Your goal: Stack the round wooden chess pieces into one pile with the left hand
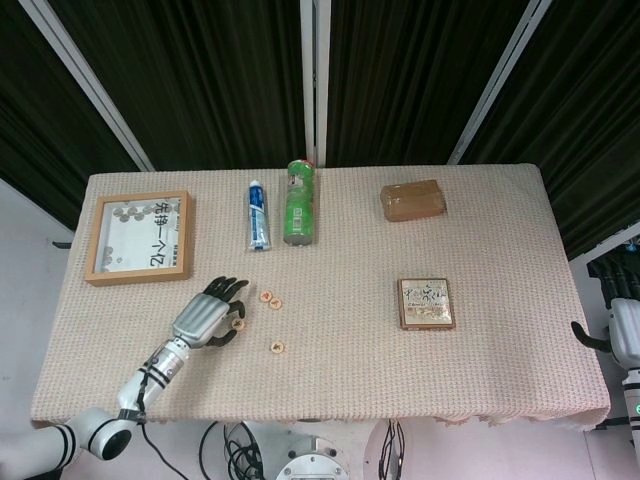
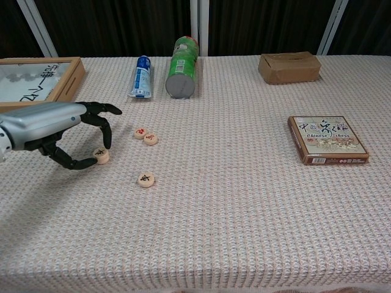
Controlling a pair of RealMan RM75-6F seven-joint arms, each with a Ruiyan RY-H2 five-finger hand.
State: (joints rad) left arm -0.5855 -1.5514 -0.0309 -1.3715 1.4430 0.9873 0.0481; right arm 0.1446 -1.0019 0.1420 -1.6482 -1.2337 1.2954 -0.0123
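STATE: left hand [image 2: 58, 131] pinches chess piece [image 2: 101, 155] between curled fingers | RISK: piece may slip toward 3 o'clock pieces [image 2: 146, 136]; weak grip

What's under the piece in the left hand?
The piece held by the left hand sits on another chess piece.

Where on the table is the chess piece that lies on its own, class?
In the chest view the lone chess piece lies on the left half, nearer the front edge than the touching pair of pieces, and right of the left hand.
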